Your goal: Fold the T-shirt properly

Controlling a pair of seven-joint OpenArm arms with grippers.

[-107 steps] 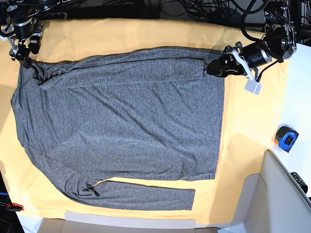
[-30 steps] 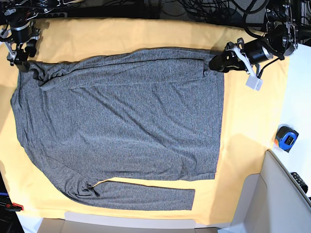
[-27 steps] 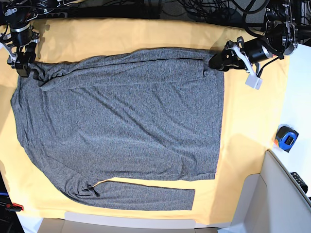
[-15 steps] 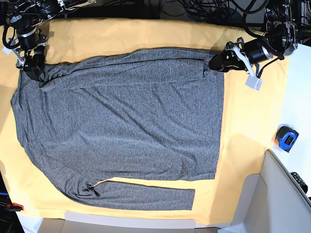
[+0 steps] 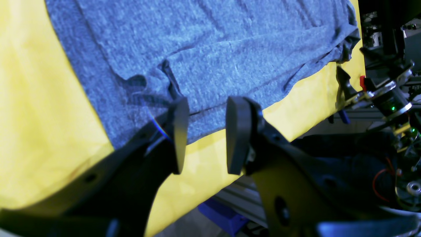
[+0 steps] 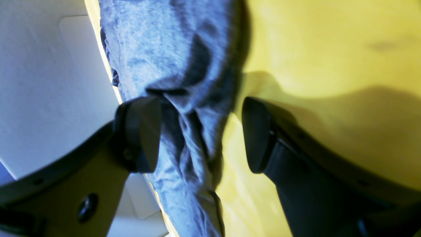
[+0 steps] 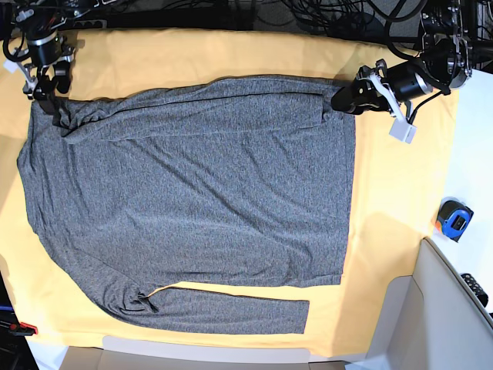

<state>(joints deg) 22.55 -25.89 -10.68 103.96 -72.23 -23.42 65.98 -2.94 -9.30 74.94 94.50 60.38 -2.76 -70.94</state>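
- T-shirt (image 7: 192, 200): spread flat on yellow-orange cloth (image 7: 400, 200), one sleeve lying along the near edge.
- Left gripper (image 5: 204, 131): at the shirt's hem corner, jaws narrowly parted, nothing between them.
- Right gripper (image 6: 200, 135): jaws wide, straddling a bunched fabric fold at the opposite corner.
- Blue tape measure (image 7: 454, 219): well apart.
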